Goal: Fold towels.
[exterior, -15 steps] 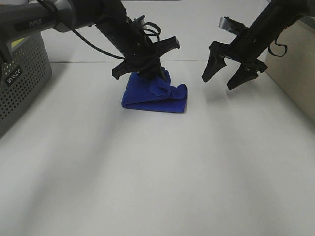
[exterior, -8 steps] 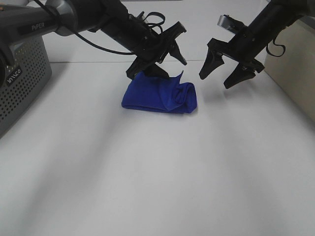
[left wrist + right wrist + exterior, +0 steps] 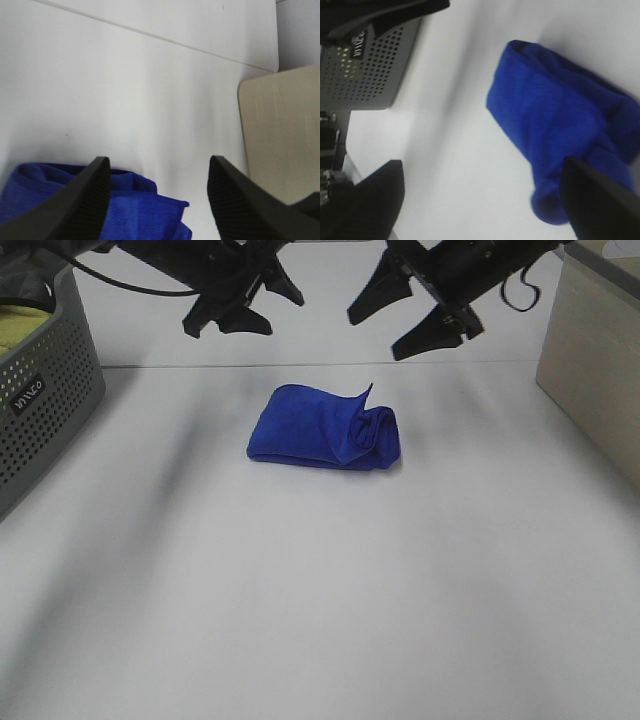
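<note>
The royal-blue towel (image 3: 325,430) lies on the white table (image 3: 320,590) as a folded bundle, with a loose rolled end and a raised corner on its right. No tag shows. My left gripper (image 3: 245,310) is open and empty, raised above and behind the towel's left side. My right gripper (image 3: 400,325) is open and empty, raised above and behind its right end. The left wrist view shows the towel (image 3: 75,210) below the left gripper (image 3: 160,200). The right wrist view shows the towel (image 3: 560,125) below the right gripper (image 3: 485,210).
A grey perforated basket (image 3: 40,410) stands at the left edge with a yellow-green cloth (image 3: 25,325) inside. A beige box (image 3: 595,370) stands at the right edge. The basket (image 3: 370,65) also shows in the right wrist view, the box (image 3: 280,130) in the left wrist view.
My left gripper has let go of the towel and risen up and back. My right gripper has also risen and shifted left. The towel's right end settled into a roll.
</note>
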You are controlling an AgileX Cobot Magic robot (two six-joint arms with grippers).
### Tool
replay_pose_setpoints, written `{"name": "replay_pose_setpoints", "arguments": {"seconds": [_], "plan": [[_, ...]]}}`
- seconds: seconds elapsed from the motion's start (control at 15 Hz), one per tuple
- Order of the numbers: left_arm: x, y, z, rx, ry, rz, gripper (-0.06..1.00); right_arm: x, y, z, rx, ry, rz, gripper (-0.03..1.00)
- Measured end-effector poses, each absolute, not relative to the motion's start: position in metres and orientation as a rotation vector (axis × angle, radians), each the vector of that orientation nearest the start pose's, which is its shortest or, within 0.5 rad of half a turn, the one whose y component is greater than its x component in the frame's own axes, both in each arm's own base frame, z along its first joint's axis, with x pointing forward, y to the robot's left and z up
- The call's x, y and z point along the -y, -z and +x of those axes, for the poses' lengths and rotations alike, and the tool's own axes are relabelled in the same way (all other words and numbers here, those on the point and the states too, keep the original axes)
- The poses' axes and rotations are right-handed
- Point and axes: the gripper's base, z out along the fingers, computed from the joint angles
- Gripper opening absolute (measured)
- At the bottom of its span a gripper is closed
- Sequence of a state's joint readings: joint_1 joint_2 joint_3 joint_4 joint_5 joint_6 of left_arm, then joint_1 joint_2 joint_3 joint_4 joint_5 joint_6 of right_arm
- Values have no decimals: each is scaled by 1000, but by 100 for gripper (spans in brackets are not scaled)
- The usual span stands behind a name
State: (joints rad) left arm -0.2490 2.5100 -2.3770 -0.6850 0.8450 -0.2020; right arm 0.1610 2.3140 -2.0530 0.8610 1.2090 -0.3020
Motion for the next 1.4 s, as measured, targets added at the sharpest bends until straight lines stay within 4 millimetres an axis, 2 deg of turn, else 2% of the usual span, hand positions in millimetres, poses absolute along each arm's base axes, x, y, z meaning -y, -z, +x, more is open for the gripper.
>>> {"name": "replay_pose_setpoints", "arguments": {"seconds": [0.2,0.33,0.4,0.53,0.67,1.0,1.2,1.33,1.4], "plan": [[148,-221,539,-2428,1003,-339,56,-202,-201,462,-2621,-1345,-457,81],[139,-231,538,-2417,1003,-344,56,-215,-172,462,-2637,-1450,-445,80],[138,-234,538,-2414,1003,-343,56,-212,-157,466,-2648,-1471,-419,78],[138,-235,537,-2417,1005,-340,56,-202,-140,471,-2673,-1471,-374,77],[138,-235,536,-2432,1007,-334,56,-186,-129,477,-2698,-1439,-336,76],[138,-234,535,-2441,1009,-331,56,-138,-124,491,-2721,-1333,-253,76],[138,-235,534,-2445,1008,-324,56,-130,-117,488,-2801,-1185,-327,76],[138,-238,531,-2471,983,-259,56,-127,-114,488,-2836,-1127,-340,76],[136,-250,523,-2504,917,-146,56,-127,-126,488,-2808,-1122,-351,76]]}}
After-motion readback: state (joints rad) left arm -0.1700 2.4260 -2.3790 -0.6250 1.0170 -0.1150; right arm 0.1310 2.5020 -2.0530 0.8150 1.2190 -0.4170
